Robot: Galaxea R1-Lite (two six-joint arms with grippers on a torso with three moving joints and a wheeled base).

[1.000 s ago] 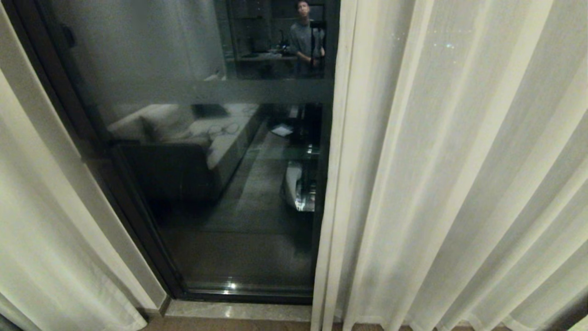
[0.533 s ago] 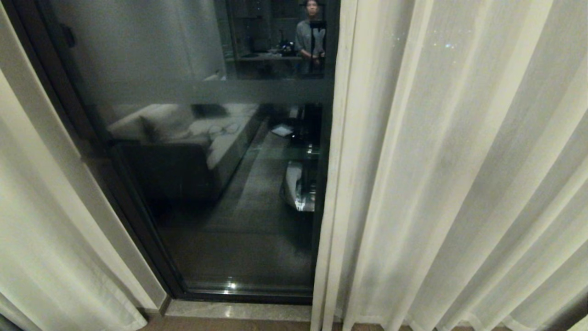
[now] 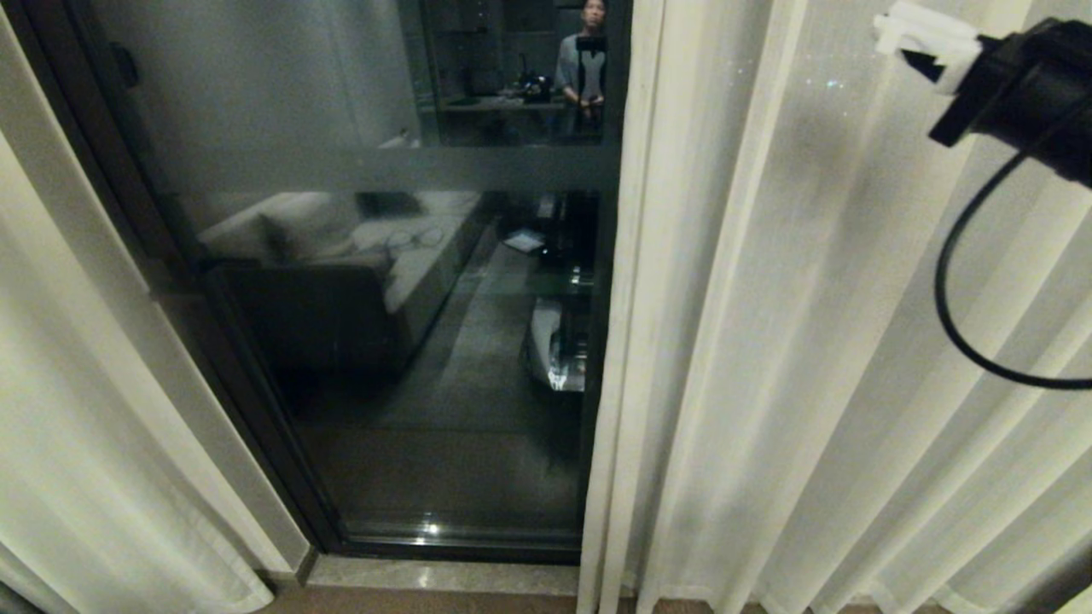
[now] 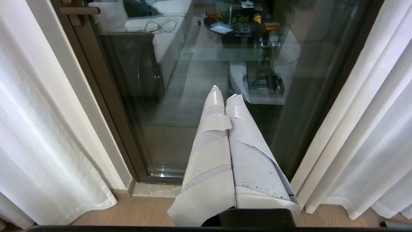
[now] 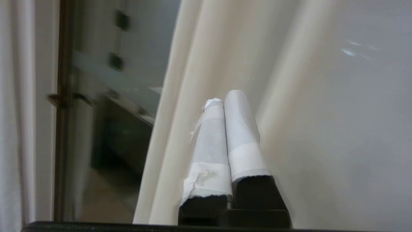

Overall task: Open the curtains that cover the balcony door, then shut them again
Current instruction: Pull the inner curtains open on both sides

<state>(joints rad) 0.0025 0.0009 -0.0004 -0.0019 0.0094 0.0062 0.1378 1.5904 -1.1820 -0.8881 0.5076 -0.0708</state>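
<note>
The curtains hang parted. The left panel (image 3: pixel 68 409) sits at the view's left edge, and the wide right panel (image 3: pixel 853 341) covers the right half. Between them the balcony door (image 3: pixel 384 358) shows dark glass with a frosted band (image 3: pixel 384 169) and a dark handle (image 3: pixel 128 64). My right gripper (image 3: pixel 896 30), with white-taped fingers, is raised in front of the right panel's upper part. It is shut and empty, just short of the fabric (image 5: pixel 289 96). The left gripper (image 4: pixel 224 91) is low, points at the glass, and is shut on nothing.
The glass reflects a standing person (image 3: pixel 584 64), a sofa and my own base. A black cable (image 3: pixel 964 324) loops under the right wrist. A stone threshold (image 3: pixel 444 576) and wooden floor (image 4: pixel 135 212) lie below the door. The door's right frame (image 3: pixel 601 341) meets the right panel's edge.
My right arm has swung up into the head view at the top right, in front of the right curtain panel. The reflected person has shifted slightly right. The curtains hang as before.
</note>
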